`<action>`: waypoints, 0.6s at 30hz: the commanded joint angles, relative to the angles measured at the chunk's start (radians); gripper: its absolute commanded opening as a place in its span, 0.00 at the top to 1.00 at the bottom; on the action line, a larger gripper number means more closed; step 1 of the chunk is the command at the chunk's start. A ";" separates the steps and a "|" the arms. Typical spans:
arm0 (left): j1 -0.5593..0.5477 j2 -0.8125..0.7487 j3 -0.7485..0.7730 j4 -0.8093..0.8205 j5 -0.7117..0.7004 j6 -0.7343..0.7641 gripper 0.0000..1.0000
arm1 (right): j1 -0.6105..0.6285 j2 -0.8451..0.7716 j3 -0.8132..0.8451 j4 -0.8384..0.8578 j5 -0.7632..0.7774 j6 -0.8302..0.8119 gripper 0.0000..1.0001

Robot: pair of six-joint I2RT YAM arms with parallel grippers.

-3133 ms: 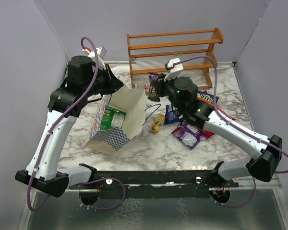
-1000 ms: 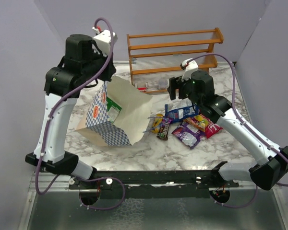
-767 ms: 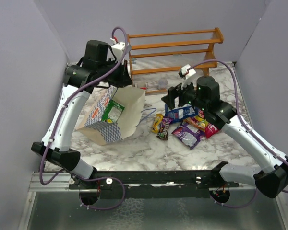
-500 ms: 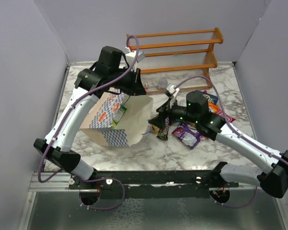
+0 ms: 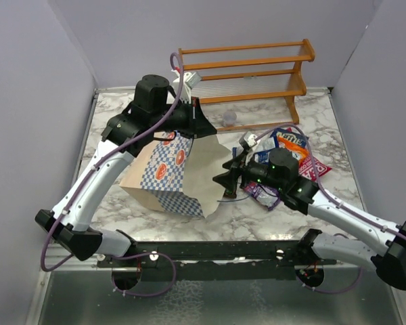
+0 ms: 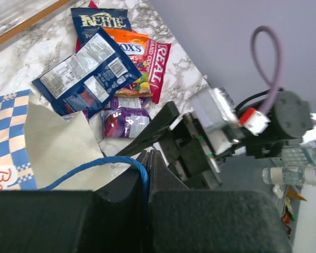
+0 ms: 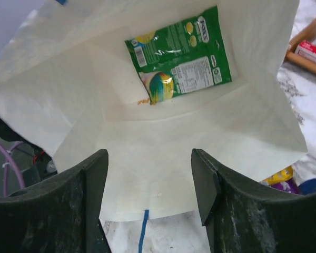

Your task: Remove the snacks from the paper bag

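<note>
The paper bag [image 5: 161, 169] lies tipped on the marble, its mouth facing right. My left gripper [image 5: 195, 120] is above it, shut on a thin blue cord handle [image 6: 141, 176]; the left gripper [image 6: 147, 154] shows no gap between its fingers. My right gripper [image 5: 221, 175] is at the bag's mouth, and the right gripper [image 7: 150, 171] stands open with nothing between its fingers. A green-yellow snack packet [image 7: 178, 52] lies deep inside the paper bag [image 7: 147, 137]. Other snacks lie outside on the right: dark blue [image 6: 89, 74], red [image 6: 159, 62], purple [image 6: 125, 118], orange [image 6: 127, 41].
An orange-brown wooden rack [image 5: 243, 66] stands at the back, with a small clear cup [image 5: 229, 119] in front of it. The snack pile [image 5: 294, 145] lies beside the right arm. Purple walls close in the left, back and right sides.
The left arm swung right with the handle, tipping the bag's mouth toward the right arm. The right gripper moved left and down to the mouth, and its jaws opened wider.
</note>
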 commanded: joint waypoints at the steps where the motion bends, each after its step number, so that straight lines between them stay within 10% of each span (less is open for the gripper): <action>1: -0.002 -0.073 -0.115 0.231 0.054 -0.099 1.00 | 0.016 0.028 -0.118 0.253 0.064 0.167 0.38; 12: -0.247 -0.061 -0.439 0.781 -0.029 -0.205 1.00 | 0.027 0.291 -0.266 0.585 0.210 0.381 0.31; 18: -0.359 -0.082 -0.483 0.772 -0.106 -0.082 1.00 | 0.026 0.220 -0.395 0.576 0.355 0.442 0.28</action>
